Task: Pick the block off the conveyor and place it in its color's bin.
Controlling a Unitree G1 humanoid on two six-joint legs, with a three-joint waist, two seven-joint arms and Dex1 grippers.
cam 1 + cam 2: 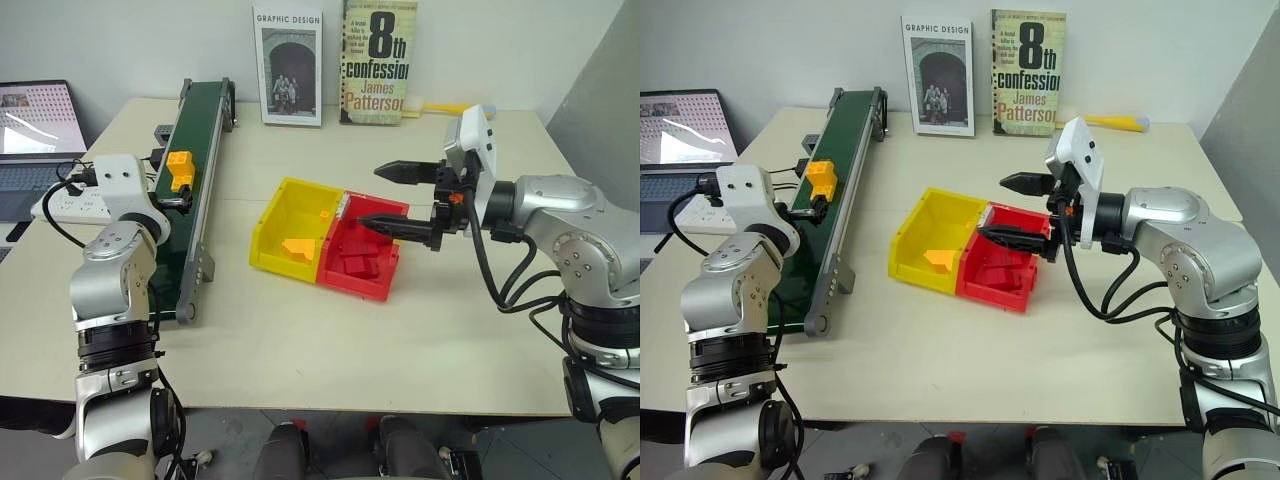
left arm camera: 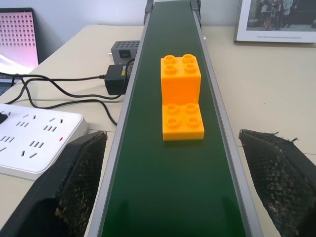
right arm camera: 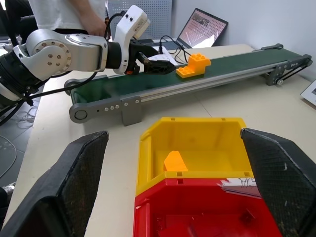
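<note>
The left claw (image 2: 173, 190), jaws wide apart and empty, lines up low over the belt (image 2: 173, 197) with the block (image 2: 181, 98) just ahead between its fingers. Closing squarely on the block's flanks should give a sure grip. The right claw (image 1: 400, 198) hangs open over the red bin (image 1: 365, 285), beside the yellow bin (image 1: 275, 225).

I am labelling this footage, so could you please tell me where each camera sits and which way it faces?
Left and right eye views: on the head, looking forward and down at the table; both arms show.
Left wrist view: along the conveyor at the block; the open left gripper shows.
Right wrist view: over the yellow bin toward the conveyor; the open right gripper shows.
Shared: both wrist views show the block.
</note>
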